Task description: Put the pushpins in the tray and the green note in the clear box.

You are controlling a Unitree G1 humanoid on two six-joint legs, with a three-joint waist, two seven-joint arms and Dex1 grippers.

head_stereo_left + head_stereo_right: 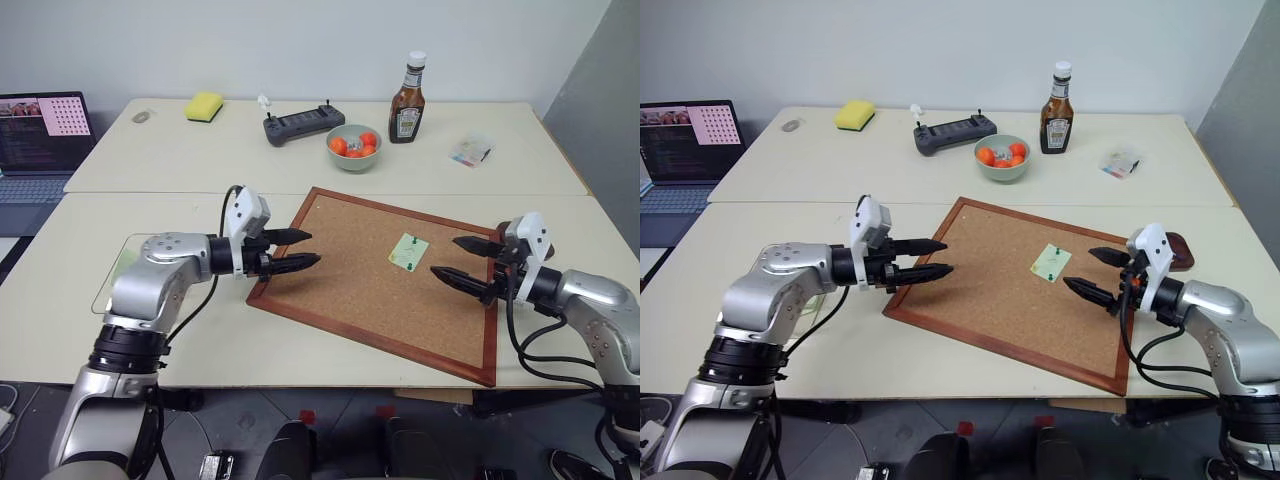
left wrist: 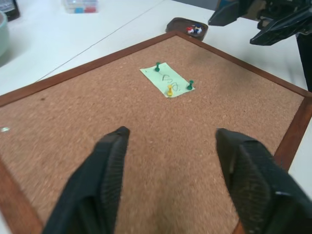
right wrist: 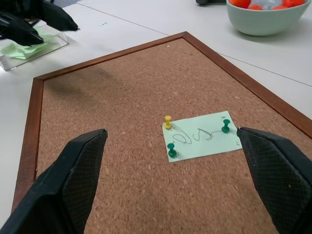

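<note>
The green note (image 3: 202, 137) lies on the corkboard (image 1: 340, 290), held by two green pushpins (image 3: 225, 126) and a yellow one (image 3: 168, 121). My left gripper (image 1: 313, 247) is open over the board's left edge and points toward the note, well short of it. From the right side my right gripper (image 1: 444, 256) faces the note, wide open with nothing between its fingers. The dark brown tray (image 2: 171, 27) sits just off the board's right edge behind the right gripper and holds a few coloured pins. The clear box (image 3: 48, 44), with green slips inside, stands left of the board under my left arm.
On the far table stand a green bowl of orange fruit (image 1: 354, 147), a sauce bottle (image 1: 408, 100), a black controller (image 1: 298, 124), a yellow sponge (image 1: 204, 106) and a small clear packet (image 1: 471, 150). A laptop (image 1: 40, 135) sits at the far left.
</note>
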